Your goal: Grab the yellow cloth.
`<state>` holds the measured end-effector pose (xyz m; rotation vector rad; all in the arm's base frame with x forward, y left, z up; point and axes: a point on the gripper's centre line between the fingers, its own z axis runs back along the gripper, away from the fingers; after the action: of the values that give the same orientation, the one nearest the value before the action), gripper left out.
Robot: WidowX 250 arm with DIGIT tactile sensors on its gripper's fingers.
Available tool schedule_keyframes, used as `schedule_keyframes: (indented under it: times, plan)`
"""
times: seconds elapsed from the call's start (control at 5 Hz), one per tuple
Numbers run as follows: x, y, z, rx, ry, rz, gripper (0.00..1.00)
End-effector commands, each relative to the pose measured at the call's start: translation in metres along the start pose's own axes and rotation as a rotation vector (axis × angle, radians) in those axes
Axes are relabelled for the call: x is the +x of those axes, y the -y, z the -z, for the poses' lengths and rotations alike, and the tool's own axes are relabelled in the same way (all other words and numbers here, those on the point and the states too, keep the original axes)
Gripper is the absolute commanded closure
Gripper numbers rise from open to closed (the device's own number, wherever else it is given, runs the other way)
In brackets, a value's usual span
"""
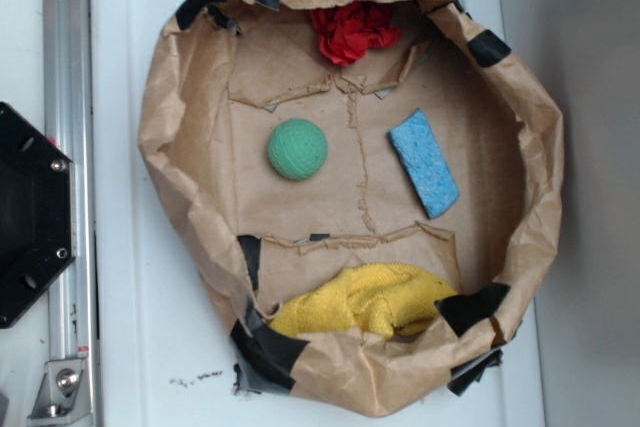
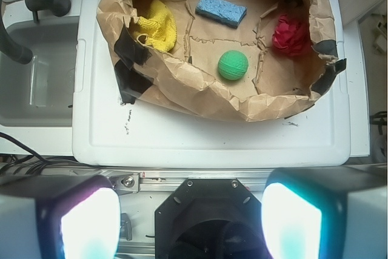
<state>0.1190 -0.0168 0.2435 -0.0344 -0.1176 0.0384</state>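
Observation:
The yellow cloth [image 1: 365,300] lies crumpled at the near edge of the brown paper basin [image 1: 190,177], partly under its folded rim. In the wrist view the yellow cloth [image 2: 156,25] sits at the basin's upper left. My gripper [image 2: 191,222] is open, with its two glowing fingers [image 2: 91,225] wide apart at the bottom of the wrist view. It hangs over the black robot base [image 2: 209,210], well short of the basin. Nothing is between the fingers. The gripper does not show in the exterior view.
Inside the basin lie a green ball [image 1: 297,149], a blue sponge [image 1: 424,163] and a red rag [image 1: 353,31]. The basin rests on a white board [image 2: 212,137]. A metal rail [image 1: 68,97] and the black base [image 1: 30,212] stand at the left. A sink [image 2: 36,71] lies beside the board.

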Motion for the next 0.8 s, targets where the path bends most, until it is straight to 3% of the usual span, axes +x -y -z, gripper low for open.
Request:
schedule_keyframes:
  times: [0.0, 0.2, 0.4, 0.6]
  plan:
    - [0.0, 0.0, 0.0, 0.0, 0.0, 0.0, 0.0]
    - [0.046, -0.029, 0.043, 0.036, -0.016, -0.124, 0.0]
    - [0.085, -0.041, 0.08, 0.038, -0.003, -0.354, 0.0]
    - [0.123, -0.038, 0.11, -0.025, -0.028, -0.44, 0.0]
